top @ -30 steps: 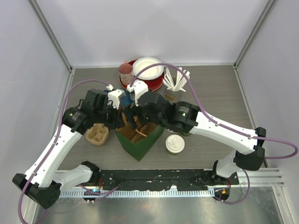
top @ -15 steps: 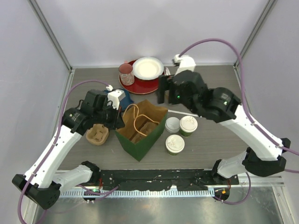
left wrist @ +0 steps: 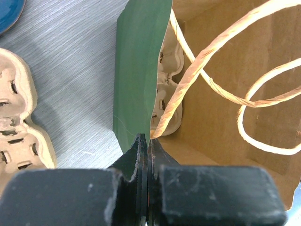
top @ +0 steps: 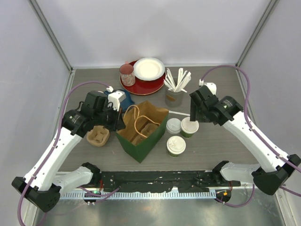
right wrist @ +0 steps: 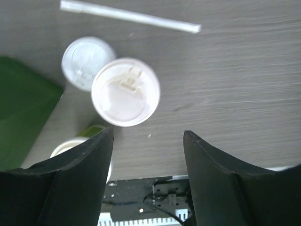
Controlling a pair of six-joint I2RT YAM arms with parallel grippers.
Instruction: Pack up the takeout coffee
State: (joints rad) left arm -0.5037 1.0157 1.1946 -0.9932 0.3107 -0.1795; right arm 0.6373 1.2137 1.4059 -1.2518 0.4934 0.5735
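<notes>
the left gripper (left wrist: 147, 143) is clamped shut on one rim of the green paper bag (top: 141, 134), which holds the mouth open and steadies the bag for loading. a pulp tray (left wrist: 170, 89) sits inside against that wall, placed to receive cups. three lidded coffee cups (top: 176, 145) stand on the table (top: 221, 141) just beside the bag, none packed yet. the right gripper (right wrist: 148, 141) hovers above the rightmost cup (right wrist: 125, 92), jaws partly open and empty, apparently lining up a top-down grasp.
</notes>
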